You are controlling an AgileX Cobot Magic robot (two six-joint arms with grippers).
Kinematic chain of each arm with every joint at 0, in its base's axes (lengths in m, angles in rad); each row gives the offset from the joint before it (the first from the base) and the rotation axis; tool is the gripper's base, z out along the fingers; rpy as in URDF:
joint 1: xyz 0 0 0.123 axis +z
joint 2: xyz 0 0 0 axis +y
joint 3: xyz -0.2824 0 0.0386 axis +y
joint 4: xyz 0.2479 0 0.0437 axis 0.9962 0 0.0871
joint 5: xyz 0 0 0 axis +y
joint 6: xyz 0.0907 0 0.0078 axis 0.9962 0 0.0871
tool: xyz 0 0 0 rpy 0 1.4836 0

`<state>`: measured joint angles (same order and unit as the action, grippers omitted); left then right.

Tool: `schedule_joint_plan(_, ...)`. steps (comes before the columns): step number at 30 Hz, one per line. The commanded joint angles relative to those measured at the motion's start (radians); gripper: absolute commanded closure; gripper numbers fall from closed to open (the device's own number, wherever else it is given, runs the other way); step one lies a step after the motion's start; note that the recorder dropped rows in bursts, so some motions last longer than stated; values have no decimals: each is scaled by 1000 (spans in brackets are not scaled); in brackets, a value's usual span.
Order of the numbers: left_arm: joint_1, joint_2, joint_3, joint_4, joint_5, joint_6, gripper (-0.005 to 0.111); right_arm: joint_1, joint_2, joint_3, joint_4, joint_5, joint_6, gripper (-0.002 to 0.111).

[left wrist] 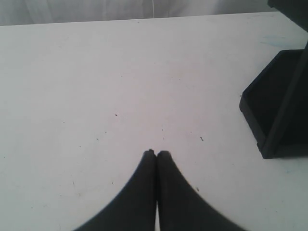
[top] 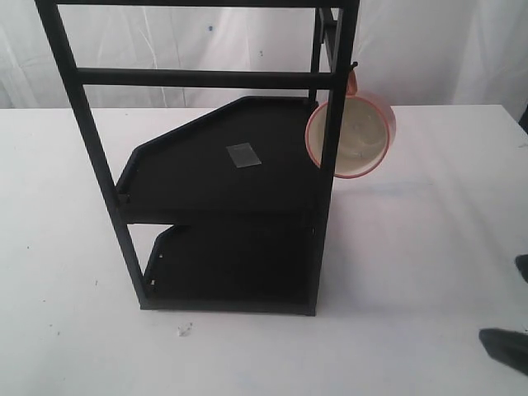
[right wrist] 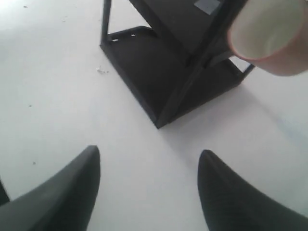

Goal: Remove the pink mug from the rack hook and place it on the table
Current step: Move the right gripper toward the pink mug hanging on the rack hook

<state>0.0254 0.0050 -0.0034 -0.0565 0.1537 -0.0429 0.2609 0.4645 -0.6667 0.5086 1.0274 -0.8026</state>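
Note:
The pink mug (top: 355,132) hangs by its handle from the rack hook (top: 353,66) at the upper right post of the black rack (top: 206,177), cream inside facing the camera. The right wrist view shows the mug (right wrist: 269,33) ahead, beside the rack (right wrist: 163,72). My right gripper (right wrist: 149,156) is open and empty, high over the white table (top: 412,272), well short of the mug; its dark fingers (top: 505,346) show at the exterior view's lower right edge. The left gripper (left wrist: 156,153) is shut on nothing above bare table, with a rack corner (left wrist: 274,106) to one side.
A grey tape square (top: 243,154) sits on the rack's upper tray. A small white scrap (top: 185,331) lies on the table by the rack's front foot. White cloth hangs behind the table.

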Motion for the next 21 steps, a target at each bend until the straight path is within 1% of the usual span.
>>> schedule_joint_plan(1, 2, -5, 3, 2, -4, -3, 107, 27, -9, -9, -295, -111, 403, 52)
schedule_joint_plan(2, 2, -5, 3, 2, -4, -3, 107, 33, -10, -9, -365, -119, 508, 52)
schedule_joint_plan(4, 2, -5, 3, 2, -4, -3, 107, 52, -27, -7, -449, -133, 644, 52)
schedule_joint_plan(12, 2, -5, 3, 2, -4, -3, 107, 169, -136, 74, -614, -216, 988, 52)
schedule_joint_plan(15, 2, -5, 3, 2, -4, -3, 107, 209, -166, 109, -755, -216, 1134, 52)
schedule_joint_plan(17, 2, -5, 3, 2, -4, -3, 107, 239, -174, 121, -821, -218, 1186, 52)
schedule_joint_plan(21, 2, -5, 3, 2, -4, -3, 107, 304, -147, 119, -911, -246, 1193, 52)
